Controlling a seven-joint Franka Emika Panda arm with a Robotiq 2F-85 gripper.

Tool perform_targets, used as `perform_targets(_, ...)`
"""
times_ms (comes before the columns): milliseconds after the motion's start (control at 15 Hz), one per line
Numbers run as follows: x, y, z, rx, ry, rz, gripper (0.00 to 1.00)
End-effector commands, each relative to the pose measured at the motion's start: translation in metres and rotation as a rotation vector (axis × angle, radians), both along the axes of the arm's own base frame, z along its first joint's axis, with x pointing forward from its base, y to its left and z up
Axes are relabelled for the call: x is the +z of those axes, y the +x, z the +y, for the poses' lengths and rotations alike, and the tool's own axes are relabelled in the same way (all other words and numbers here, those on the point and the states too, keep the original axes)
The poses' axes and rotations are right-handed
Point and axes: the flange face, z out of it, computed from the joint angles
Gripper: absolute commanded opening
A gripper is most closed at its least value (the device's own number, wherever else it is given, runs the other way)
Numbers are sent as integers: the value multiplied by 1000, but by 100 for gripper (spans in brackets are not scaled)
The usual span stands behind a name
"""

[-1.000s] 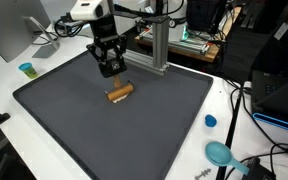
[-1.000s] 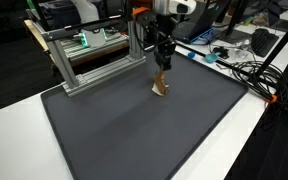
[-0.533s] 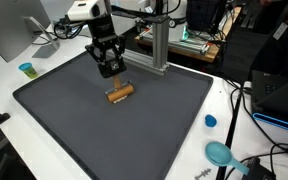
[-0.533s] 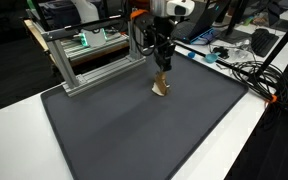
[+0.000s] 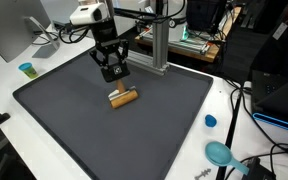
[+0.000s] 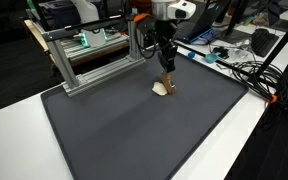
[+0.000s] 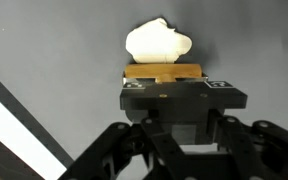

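Note:
My gripper hangs over the back middle of the dark grey mat, shut on a small wooden roller beside a piece of white dough. In the wrist view the wooden roller sits right at the tips of my gripper, with the white dough lying on the mat beyond. The other side shows the roller low on the mat, directly under my gripper. The fingertips themselves are visible in the wrist view.
An aluminium frame stands at the mat's back edge, close behind the arm. A blue cap and a teal round object lie on the white table. A small teal cup stands off the mat. Cables lie beside it.
The gripper has shifted a little sideways over the mat, and the roller has gone with it and sits slightly lower and flatter.

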Motion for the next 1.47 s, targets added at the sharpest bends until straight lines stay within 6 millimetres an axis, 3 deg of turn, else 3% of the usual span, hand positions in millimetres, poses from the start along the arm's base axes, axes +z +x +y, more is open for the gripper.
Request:
perform_targets(0, 25, -22, -12, -81, -15, -10, 21)
perform_targets(333, 53, -37, -29, -167, -41, -24, 21)
perform_targets(733, 39, -29, -17, -197, -15, 12, 21)
perform_targets(1200, 21, -12, -21, -286, -43, 22, 21)
perform_targets(1400, 23, -7, -18, -294, -36, 23, 21)
